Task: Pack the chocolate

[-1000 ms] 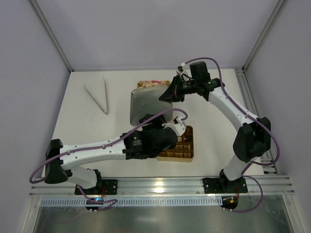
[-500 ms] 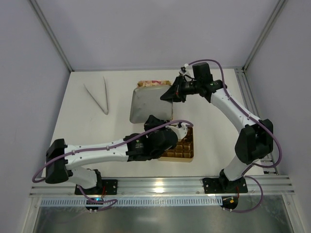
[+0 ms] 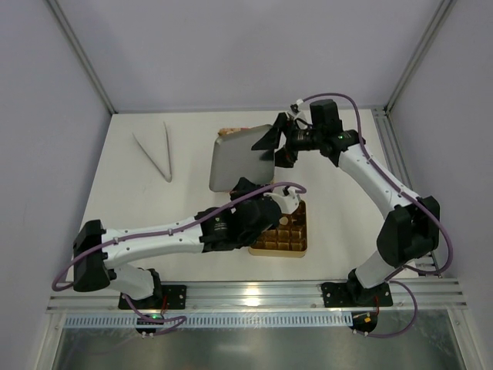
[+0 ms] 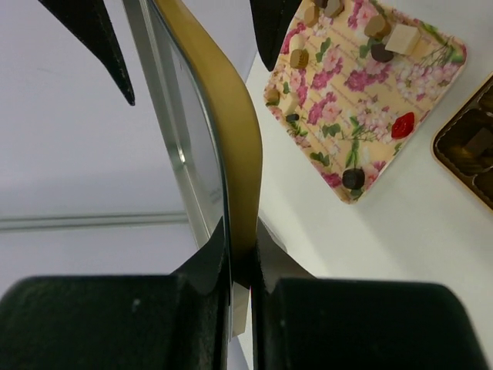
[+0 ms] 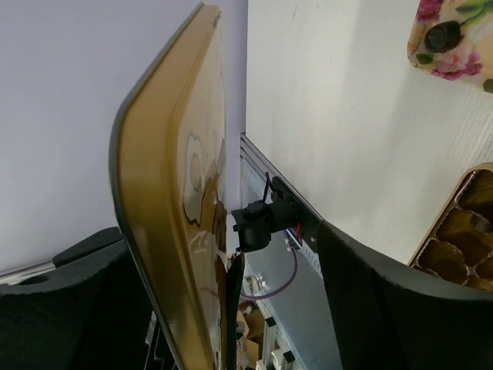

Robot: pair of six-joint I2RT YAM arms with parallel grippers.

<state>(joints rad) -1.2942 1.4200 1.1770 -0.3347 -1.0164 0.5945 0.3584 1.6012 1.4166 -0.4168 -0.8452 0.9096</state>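
Gold lid (image 4: pixel 240 131) clamped in left gripper (image 4: pixel 240 235); right gripper (image 5: pixel 219 250) spread apart around it.

From above, the raised lid (image 3: pixel 240 158) hides nearly all the floral tray (image 3: pixel 229 131) and its chocolate (image 4: pixel 353 178); the left arm (image 3: pixel 231 223) covers the left part of the gold box (image 3: pixel 299 231).

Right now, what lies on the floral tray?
Small chocolates, dark and tan, plus one red piece, scattered on the tray. The held lid hides most of it from above.
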